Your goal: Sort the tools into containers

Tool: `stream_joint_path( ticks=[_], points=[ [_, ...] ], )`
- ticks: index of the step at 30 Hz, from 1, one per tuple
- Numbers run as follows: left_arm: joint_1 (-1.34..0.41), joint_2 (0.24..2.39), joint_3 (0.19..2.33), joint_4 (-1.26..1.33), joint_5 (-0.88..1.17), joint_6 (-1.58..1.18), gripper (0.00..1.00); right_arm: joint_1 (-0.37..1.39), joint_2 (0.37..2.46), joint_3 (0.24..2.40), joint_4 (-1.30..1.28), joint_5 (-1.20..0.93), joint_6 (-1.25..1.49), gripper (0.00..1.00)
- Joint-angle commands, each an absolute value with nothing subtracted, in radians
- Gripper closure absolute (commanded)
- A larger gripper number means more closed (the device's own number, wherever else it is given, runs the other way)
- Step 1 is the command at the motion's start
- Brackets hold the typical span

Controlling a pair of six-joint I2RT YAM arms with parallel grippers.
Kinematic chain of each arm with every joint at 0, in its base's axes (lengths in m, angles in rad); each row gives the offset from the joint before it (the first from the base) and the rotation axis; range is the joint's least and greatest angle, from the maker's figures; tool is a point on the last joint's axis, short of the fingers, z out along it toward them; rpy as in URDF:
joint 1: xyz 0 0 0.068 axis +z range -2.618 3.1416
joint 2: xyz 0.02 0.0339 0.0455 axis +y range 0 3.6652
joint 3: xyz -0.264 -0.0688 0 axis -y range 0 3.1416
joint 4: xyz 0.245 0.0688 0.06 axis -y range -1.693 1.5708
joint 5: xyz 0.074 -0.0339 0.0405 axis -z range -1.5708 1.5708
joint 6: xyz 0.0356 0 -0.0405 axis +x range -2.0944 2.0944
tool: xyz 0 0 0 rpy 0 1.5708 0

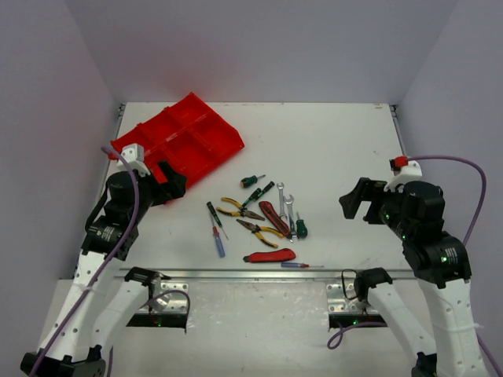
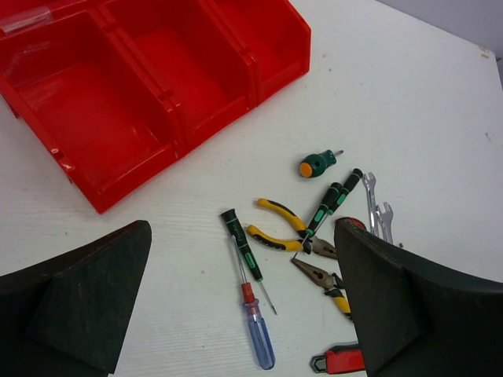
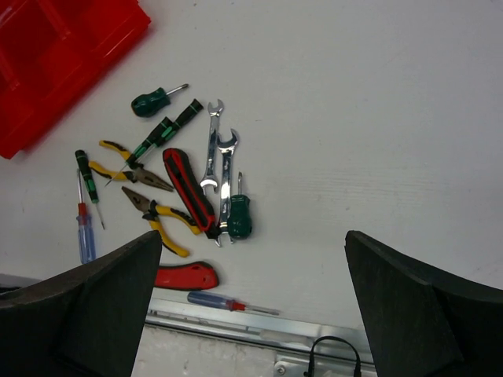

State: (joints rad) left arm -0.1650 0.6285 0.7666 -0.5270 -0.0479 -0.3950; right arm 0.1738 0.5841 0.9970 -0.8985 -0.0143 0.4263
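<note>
The red tray [image 1: 206, 132] lies at the back left, and the compartments that show hold nothing [image 2: 177, 140]. The tools lie loose mid-table: yellow-handled pliers [image 1: 240, 209], silver wrenches [image 1: 284, 203], a red-black knife [image 3: 189, 192], a second red knife [image 1: 271, 255], and green-black [image 2: 240, 242] and blue [image 2: 259, 339] screwdrivers. My left gripper [image 1: 169, 188] hovers open between tray and tools, its fingers [image 2: 86, 290] empty. To the right of the pile my right gripper [image 1: 357, 200] is open too, holding nothing [image 3: 253, 236].
A metal rail [image 1: 236, 275] runs along the table's near edge, with another blue screwdriver [image 3: 216, 300] just beside it. White walls close in the table on three sides. Bare white tabletop [image 1: 346, 149] stretches right of the tools.
</note>
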Motion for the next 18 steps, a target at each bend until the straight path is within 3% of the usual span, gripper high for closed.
stream_joint_path(
  ticks=[1,5,8,11,15,18],
  points=[
    [-0.169,0.618,0.767,-0.477,-0.015,-0.397,0.0,0.176,0.569,0.991,-0.857,0.045,0.434,0.01],
    [-0.171,0.612,0.763,-0.472,-0.007,-0.396,0.0,0.176,0.548,0.965,-0.809,-0.03,0.442,0.01],
    [-0.172,0.621,0.762,-0.469,-0.005,-0.396,0.0,0.176,0.539,0.912,-0.709,-0.293,0.464,0.01],
    [-0.172,0.635,0.762,-0.47,-0.005,-0.394,0.0,0.176,0.615,0.853,-0.616,-0.418,0.526,0.01],
    [-0.172,0.64,0.762,-0.468,-0.005,-0.394,0.0,0.205,0.891,0.861,-0.676,-0.303,0.534,0.01],
    [-0.172,0.643,0.761,-0.466,0.02,-0.393,0.0,0.33,1.067,0.848,-0.657,-0.065,0.524,0.01]
  ],
)
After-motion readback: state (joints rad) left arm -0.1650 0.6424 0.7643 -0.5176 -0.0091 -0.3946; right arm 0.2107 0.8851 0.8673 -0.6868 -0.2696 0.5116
